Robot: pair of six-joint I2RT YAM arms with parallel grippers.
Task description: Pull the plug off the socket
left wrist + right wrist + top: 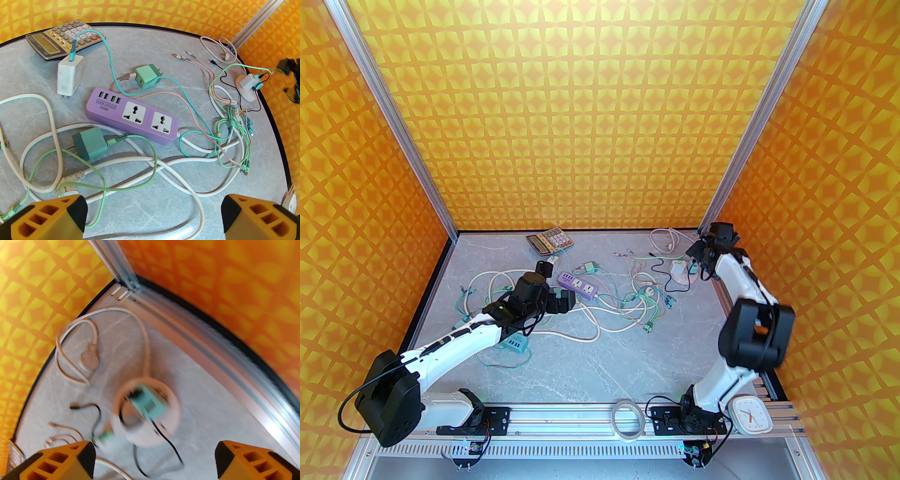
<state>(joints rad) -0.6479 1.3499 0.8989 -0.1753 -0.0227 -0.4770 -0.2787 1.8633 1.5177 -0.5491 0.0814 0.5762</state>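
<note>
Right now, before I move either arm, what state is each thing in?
Purple power strip: both outlets and USB ports empty.
Round socket: white adapter and teal adapter plugged in.
White charger: unplugged, lying flat.
Left gripper: open, empty.
Right gripper: open, empty, above the round socket.

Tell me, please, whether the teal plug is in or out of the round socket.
In: the plug sits upright atop the socket, though the view is blurred.
</note>
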